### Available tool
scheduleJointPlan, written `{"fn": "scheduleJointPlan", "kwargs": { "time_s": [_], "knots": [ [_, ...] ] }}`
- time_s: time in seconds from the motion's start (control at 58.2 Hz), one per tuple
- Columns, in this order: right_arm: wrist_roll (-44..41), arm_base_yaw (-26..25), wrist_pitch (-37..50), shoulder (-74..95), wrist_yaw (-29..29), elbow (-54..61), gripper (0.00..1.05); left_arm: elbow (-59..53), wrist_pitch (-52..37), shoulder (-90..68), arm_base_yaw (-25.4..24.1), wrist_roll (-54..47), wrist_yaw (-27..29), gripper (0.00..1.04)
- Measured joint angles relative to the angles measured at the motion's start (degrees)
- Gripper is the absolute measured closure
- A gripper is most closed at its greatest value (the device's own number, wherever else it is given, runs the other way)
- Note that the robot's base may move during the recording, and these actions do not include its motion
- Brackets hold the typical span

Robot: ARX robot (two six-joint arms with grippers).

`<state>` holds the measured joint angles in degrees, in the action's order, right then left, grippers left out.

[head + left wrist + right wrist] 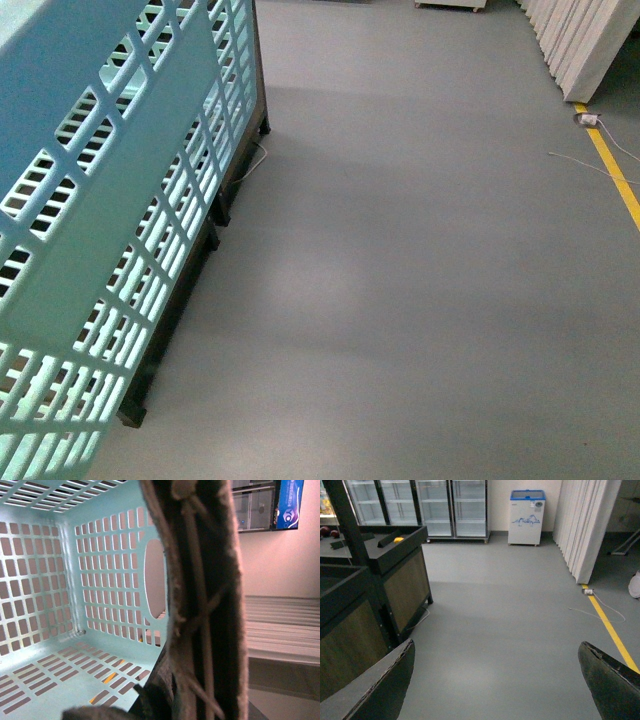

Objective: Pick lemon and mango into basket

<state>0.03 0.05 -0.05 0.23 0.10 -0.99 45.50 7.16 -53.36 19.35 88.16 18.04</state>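
The aqua slotted basket [110, 230] hangs tilted close before the front camera, filling its left side. In the left wrist view its inside [75, 645] shows with nothing in it. The brown handle [200, 600] with pale ties runs through my left gripper [165, 697], which is shut on it. My right gripper [495, 690] is open over bare grey floor, with dark fingertips [375, 690] at both lower corners. A small yellow fruit [398, 539] lies on the dark display stand [395, 575], too far off to tell whether it is the lemon. The mango is out of view.
The dark stand's legs [180, 320] run along the left behind the basket. Glass-door fridges [435, 505] and a small white freezer [526, 515] line the far wall. White partition panels [585, 525] and a yellow floor line [610, 630] with a cable are on the right.
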Motion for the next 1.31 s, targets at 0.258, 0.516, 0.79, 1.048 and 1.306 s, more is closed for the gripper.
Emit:
{"fn": "scheduleJointPlan", "kwargs": {
  "time_s": [0.258, 0.516, 0.79, 1.048, 1.306],
  "knots": [
    [0.0, 0.0, 0.0, 0.0, 0.1, 0.0, 0.09, 0.0, 0.0, 0.0, 0.3, 0.3, 0.1, 1.00],
    [0.0, 0.0, 0.1, 0.0, 0.1, 0.0, 0.09, 0.0, 0.0, 0.0, 0.3, 0.2, 0.1, 1.00],
    [0.0, 0.0, 0.0, 0.0, 0.0, 0.0, 0.09, 0.0, 0.0, 0.0, 0.2, 0.2, 0.0, 1.00],
    [0.0, 0.0, 0.0, 0.0, -0.1, 0.0, 0.09, 0.0, 0.0, -0.1, 0.2, 0.2, 0.0, 1.00],
    [0.0, 0.0, 0.0, 0.0, -0.2, 0.0, 0.09, 0.1, 0.0, 0.0, 0.2, 0.2, 0.0, 1.00]
  ]
}}
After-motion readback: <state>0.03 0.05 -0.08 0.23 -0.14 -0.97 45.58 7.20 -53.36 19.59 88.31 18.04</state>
